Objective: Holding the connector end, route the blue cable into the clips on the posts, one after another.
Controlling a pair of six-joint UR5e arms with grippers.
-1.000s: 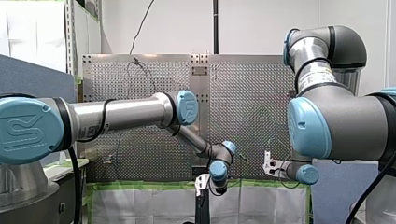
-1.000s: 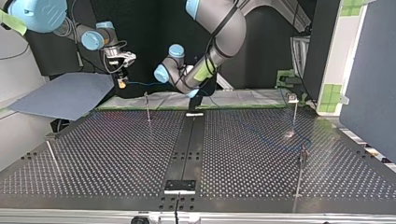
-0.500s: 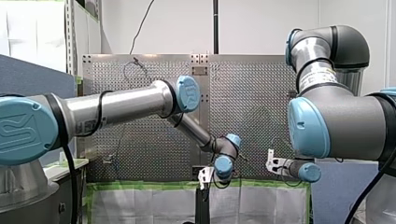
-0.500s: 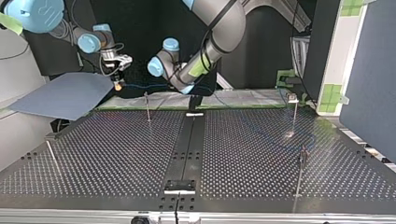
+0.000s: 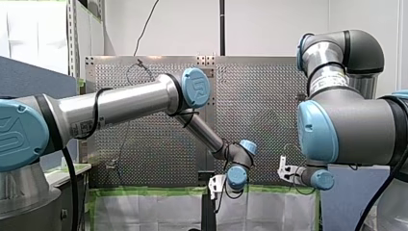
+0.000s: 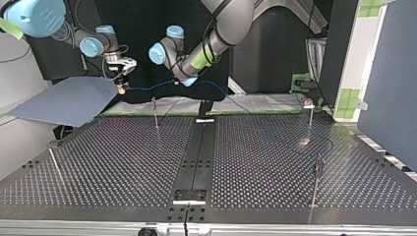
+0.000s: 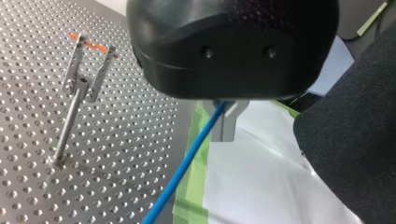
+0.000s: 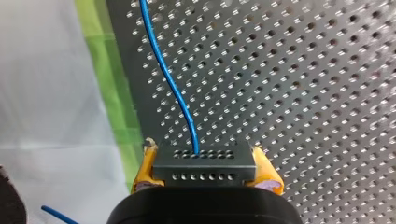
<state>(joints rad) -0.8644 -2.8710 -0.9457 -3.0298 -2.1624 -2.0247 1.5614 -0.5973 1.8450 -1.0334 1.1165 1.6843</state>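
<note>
**Right hand.** The right hand [image 8: 205, 164] has its yellow pads [image 8: 267, 173] clamped on the two ends of the dark, perforated connector [image 8: 187, 169]. The blue cable [image 8: 163, 70] leaves the connector's upper face and runs ahead of the hand, over the perforated table [image 8: 299, 93].

**Left hand.** The left hand [image 7: 225, 122] has its metal fingers [image 7: 231, 126] together. The blue cable emerges between them and runs down and away over a strip of green tape [image 7: 196, 154] beside a white sheet [image 7: 261, 182].

**Cable run.** In the top view, both hands are raised beyond the table's far edge. The cable spans the gap between them in a shallow sag. From the left hand it drops towards the table, and a loop of it lies near the posts at the view's right.

**Posts.**
- In the left wrist view, one post [image 7: 67, 126] stands upright on the table, beside the hand. Its forked clip [image 7: 88, 65] carries an orange mark and is well apart from the cable.
- In the top view, the same post [image 6: 155, 112] stands near the far edge, below and between the two hands, apart from the cable.
</note>
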